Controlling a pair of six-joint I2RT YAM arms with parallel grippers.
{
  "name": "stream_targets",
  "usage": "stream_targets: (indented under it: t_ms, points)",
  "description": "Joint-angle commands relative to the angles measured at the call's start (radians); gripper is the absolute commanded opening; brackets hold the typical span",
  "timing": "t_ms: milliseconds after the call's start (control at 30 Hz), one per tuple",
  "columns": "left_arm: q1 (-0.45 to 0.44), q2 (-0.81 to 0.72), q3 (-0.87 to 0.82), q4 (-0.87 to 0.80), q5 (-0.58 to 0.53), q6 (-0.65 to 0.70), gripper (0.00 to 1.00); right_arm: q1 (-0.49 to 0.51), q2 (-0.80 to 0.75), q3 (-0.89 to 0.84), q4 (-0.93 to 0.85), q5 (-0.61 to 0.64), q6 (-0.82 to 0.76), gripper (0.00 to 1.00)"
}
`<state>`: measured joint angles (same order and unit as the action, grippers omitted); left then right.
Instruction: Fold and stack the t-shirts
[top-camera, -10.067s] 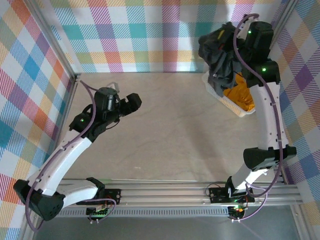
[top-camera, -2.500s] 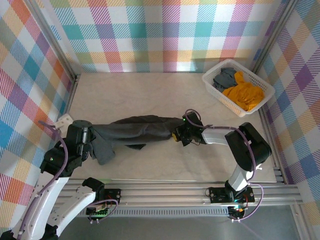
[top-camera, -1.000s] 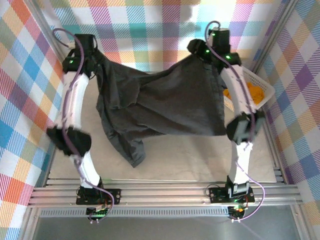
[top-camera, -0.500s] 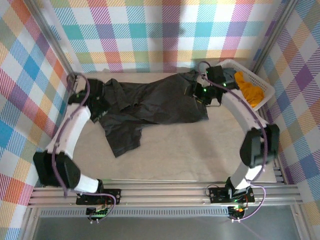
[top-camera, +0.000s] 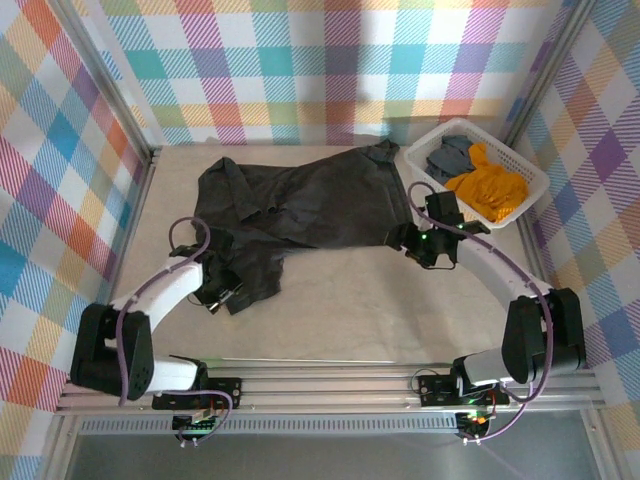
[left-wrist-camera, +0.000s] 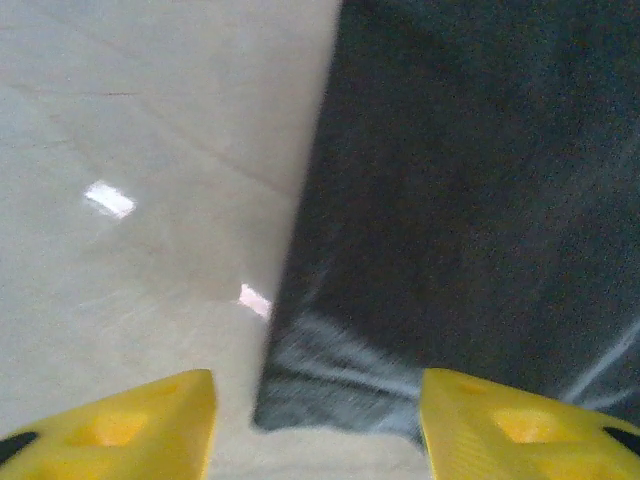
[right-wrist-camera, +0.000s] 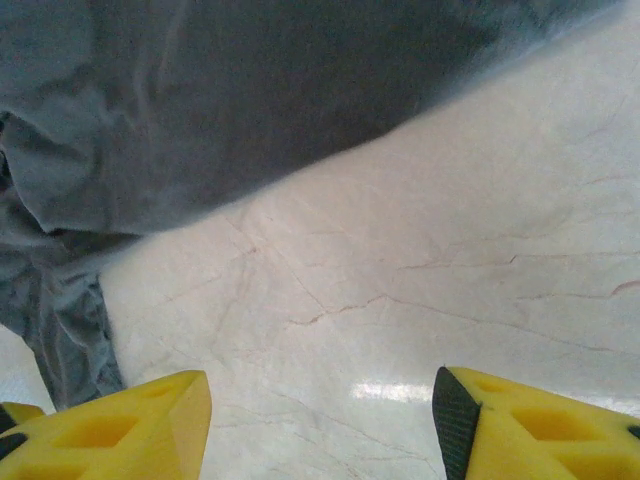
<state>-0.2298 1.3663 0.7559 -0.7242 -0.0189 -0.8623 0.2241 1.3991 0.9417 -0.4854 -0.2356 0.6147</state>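
Note:
A large charcoal-black t-shirt (top-camera: 300, 200) lies spread across the back of the table, one flap (top-camera: 250, 275) hanging toward the near left. My left gripper (top-camera: 218, 292) sits at that flap's near corner. In the left wrist view the yellow fingertips (left-wrist-camera: 120, 420) of the left gripper (left-wrist-camera: 315, 425) stand apart, with the dark cloth's corner (left-wrist-camera: 340, 390) lying between them on the table. My right gripper (top-camera: 422, 246) hovers just off the shirt's right near corner. It is open (right-wrist-camera: 320, 425) over bare table, with the shirt's edge (right-wrist-camera: 250, 90) ahead of it. The orange t-shirt (top-camera: 492, 190) and the grey one (top-camera: 448, 156) lie in the basket.
The white lattice basket (top-camera: 424, 152) stands at the back right corner, close to my right arm. Bare marbled table (top-camera: 380, 300) stretches across the near half. Checked walls and metal posts close in the sides and back.
Both grippers have left the shirt's far edge and come toward the near side. The shirt has settled flatter and wider. The left jaws have narrowed a little.

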Motion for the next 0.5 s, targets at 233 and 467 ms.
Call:
stream_targets:
  t_ms: [233,467]
  points:
    - [-0.005,-0.074,-0.001,-0.051,-0.253,-0.039,0.0,-0.125,0.117,0.057,0.014,0.119,-0.001,0.54]
    - [0.134,-0.374,-0.083,-0.204,-0.29,0.005,0.0,-0.131,0.274,0.141,0.094,0.067,-0.099,0.55]
